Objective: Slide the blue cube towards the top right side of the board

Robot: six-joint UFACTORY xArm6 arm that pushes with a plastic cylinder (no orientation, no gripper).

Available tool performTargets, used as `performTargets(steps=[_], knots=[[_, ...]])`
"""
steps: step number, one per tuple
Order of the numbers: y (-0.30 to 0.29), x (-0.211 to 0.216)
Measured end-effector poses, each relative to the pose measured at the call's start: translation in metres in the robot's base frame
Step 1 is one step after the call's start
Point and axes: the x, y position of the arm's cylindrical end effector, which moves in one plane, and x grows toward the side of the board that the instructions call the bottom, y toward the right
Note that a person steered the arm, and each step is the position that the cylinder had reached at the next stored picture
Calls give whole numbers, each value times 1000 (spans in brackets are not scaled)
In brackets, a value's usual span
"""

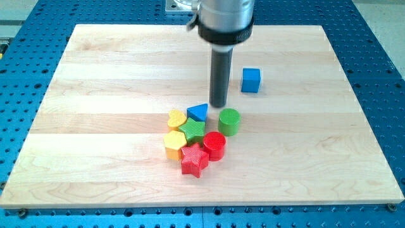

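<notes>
Currently my tip (pixel 219 105) rests on the pale wooden board (pixel 95 82), with no pincer to open or close. Blue plastic cube (pixel 250 80) sits apart at its 2 o'clock. Blue triangular block (pixel 198 112) lies just beside it at 8 o'clock, green cylinder (pixel 229 121) near at 5.

Bright, even overhead light; sharp focus, soft short shadows, no glare.
</notes>
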Motion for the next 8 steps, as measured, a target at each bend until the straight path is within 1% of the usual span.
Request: performTargets(steps=[1,2,3,4,6,7,8], knots=[[31,-23],[97,-57],[99,-88],[99,-87],[99,-59],[90,-100],[53,-61]])
